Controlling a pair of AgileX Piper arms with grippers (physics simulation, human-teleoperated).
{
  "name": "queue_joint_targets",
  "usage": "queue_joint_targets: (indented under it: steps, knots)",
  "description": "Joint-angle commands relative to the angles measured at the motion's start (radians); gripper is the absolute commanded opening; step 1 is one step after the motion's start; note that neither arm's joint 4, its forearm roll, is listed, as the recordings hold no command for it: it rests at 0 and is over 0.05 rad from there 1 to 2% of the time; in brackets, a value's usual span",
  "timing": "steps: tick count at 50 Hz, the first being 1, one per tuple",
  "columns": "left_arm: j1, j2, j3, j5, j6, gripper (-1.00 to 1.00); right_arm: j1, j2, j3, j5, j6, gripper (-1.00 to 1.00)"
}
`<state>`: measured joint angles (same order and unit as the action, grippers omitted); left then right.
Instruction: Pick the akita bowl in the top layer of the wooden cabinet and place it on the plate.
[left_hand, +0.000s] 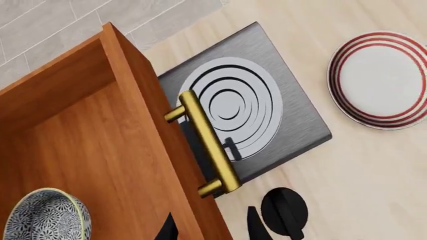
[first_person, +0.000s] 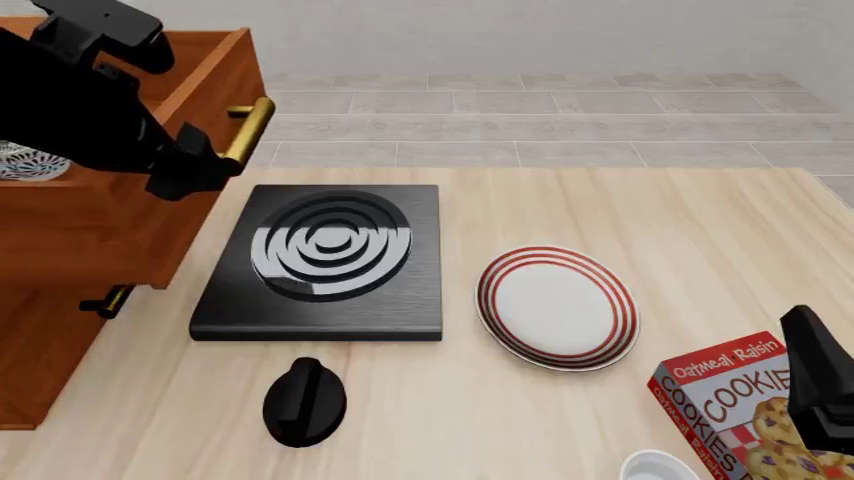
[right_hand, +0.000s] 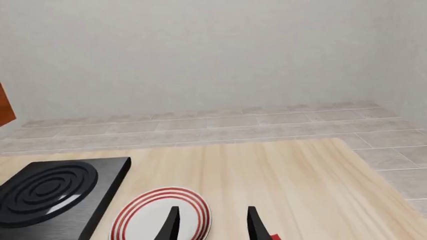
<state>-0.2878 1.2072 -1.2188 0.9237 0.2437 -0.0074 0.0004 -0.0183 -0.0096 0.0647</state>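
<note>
Both tools open — left tool raised, right tool low.

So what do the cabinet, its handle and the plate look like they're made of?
The cabinet looks like reddish-brown wood with visible grain and a smooth finish. Its handle looks like brass: yellow metal with a soft sheen. The plate seems glazed ceramic, white with red rings, though a render leaves that open.

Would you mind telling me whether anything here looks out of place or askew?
Nothing spilled or damaged. Only the reddish-brown wooden cabinet's top drawer stands pulled open over the black stove, the patterned bowl still inside.
</note>
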Motion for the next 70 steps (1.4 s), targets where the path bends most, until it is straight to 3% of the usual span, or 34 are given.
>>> queue_joint_targets:
  steps: [1, 40, 59, 64, 66, 70]
  knots:
    - [-0.039, 0.022, -0.013, 0.009, 0.007, 1.00, 0.000, 0.000, -0.001, 0.001, -0.001, 1.00]
    - [0.028, 0.047, -0.251, 0.136, 0.077, 1.00, 0.005, 0.000, -0.003, 0.001, -0.012, 1.00]
    - [0.066, 0.132, -0.495, 0.247, 0.062, 1.00, 0.007, 0.000, -0.002, -0.001, -0.014, 1.00]
    - [0.086, 0.145, -0.512, 0.261, 0.061, 1.00, 0.007, 0.000, -0.002, -0.001, -0.014, 1.00]
    - [0.098, 0.173, -0.533, 0.291, -0.002, 1.00, 0.007, 0.000, -0.002, -0.001, -0.015, 1.00]
    - [0.114, 0.177, -0.527, 0.296, 0.010, 1.00, 0.008, 0.000, -0.001, -0.002, -0.015, 1.00]
